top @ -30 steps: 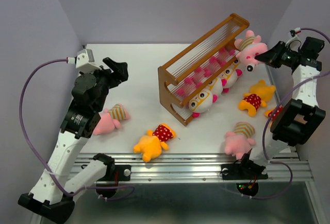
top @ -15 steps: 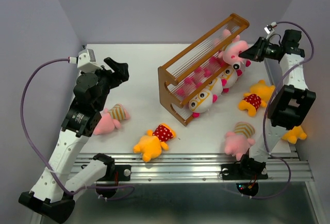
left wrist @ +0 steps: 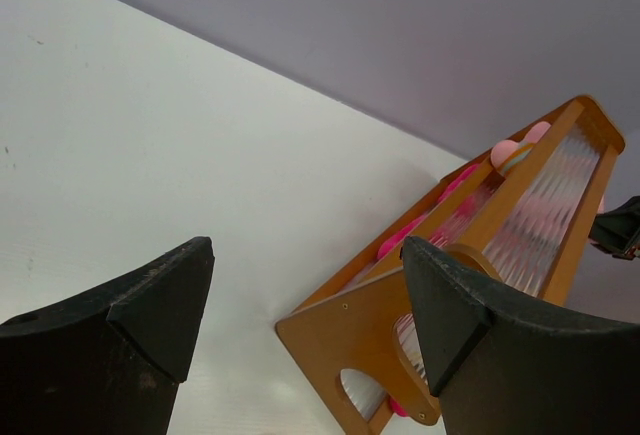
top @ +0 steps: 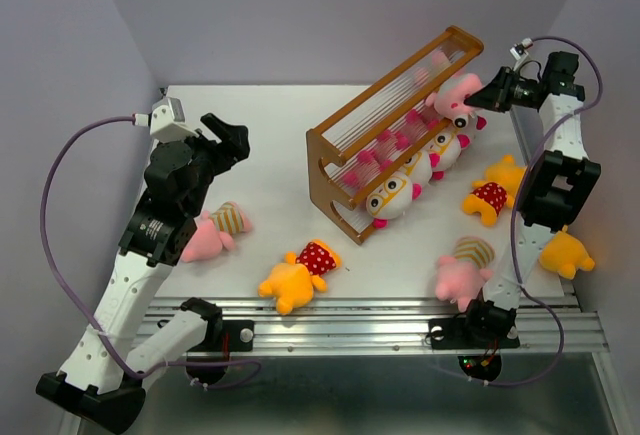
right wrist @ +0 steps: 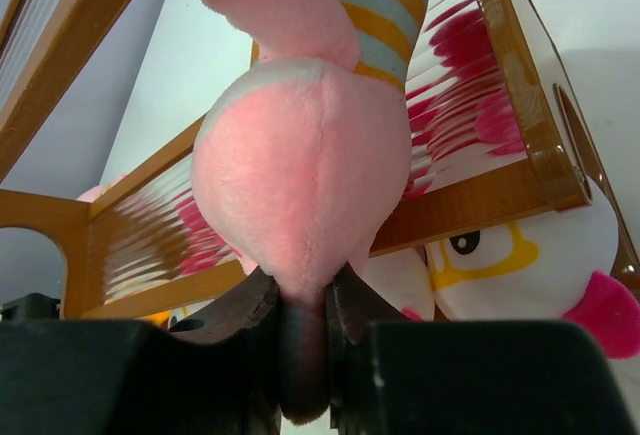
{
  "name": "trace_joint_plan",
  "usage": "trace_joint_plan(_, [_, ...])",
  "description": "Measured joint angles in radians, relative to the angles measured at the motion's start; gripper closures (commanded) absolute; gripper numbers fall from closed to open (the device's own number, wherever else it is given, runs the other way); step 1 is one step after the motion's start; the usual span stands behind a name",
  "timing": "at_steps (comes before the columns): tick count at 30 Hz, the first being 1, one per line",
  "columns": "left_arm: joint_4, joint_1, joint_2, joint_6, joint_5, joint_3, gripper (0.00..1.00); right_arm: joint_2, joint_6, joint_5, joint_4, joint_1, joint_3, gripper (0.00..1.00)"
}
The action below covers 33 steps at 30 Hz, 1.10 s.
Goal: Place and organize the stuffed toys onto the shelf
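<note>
Orange-brown wood forms the single shelf (top: 328, 177): two tiers of thin rods between curved side panels, set slantwise on the white table (top: 270, 125). From above, four white-faced toys (top: 393, 197) with orange glasses lie in a row on its lower tier. Loose on the table are two pink toys in striped shirts (top: 215, 230) and three yellow-orange toys (top: 297, 275), two of them showing red polka-dot clothing. The right gripper (top: 480, 100) holds a third pink toy (top: 452, 95) at the shelf's far end, just above the white-faced row. The left gripper (top: 232, 135) hovers well apart from the shelf.

At the left wrist, the left gripper (left wrist: 305, 255) is spread wide with nothing between its fingers; the shelf (left wrist: 350, 330) stands beyond.

At the right wrist, the right gripper (right wrist: 300, 300) is clenched on the third pink toy (right wrist: 300, 175), plush, with yellow and grey shirt bands, in front of the shelf (right wrist: 480, 195) rods; whether it rests on a tier I cannot tell
</note>
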State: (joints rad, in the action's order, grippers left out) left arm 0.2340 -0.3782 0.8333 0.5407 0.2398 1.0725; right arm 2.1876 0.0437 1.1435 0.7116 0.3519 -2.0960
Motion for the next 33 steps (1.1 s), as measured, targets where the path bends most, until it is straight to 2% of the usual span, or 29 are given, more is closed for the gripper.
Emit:
trace_joint_plan(2, [0.003,0.0,0.0,0.005,0.0,0.0,0.13,0.001,0.003,-0.005,0.002,0.0,-0.007,0.77])
trace_joint_plan(3, [0.003,0.0,0.0,0.008,0.0,0.0,0.13,0.001,0.002,-0.013,0.003,0.0,-0.013,0.72])
trace_joint_plan(5, [0.004,0.0,0.0,0.014,0.0,0.0,0.13,0.001,0.001,-0.026,0.003,0.0,-0.021,0.69])
trace_joint_plan(12, [0.011,0.0,-0.003,0.026,-0.003,0.0,0.13,0.001,-0.014,-0.087,0.001,0.0,-0.024,0.47])
trace_joint_plan(18, [0.011,0.0,-0.008,0.035,-0.006,0.0,0.13,0.001,-0.029,-0.131,-0.003,0.0,-0.024,0.36])
trace_joint_plan(33, [0.021,0.0,-0.038,0.044,-0.023,-0.018,0.13,-0.003,-0.045,-0.259,-0.022,0.023,-0.024,0.27])
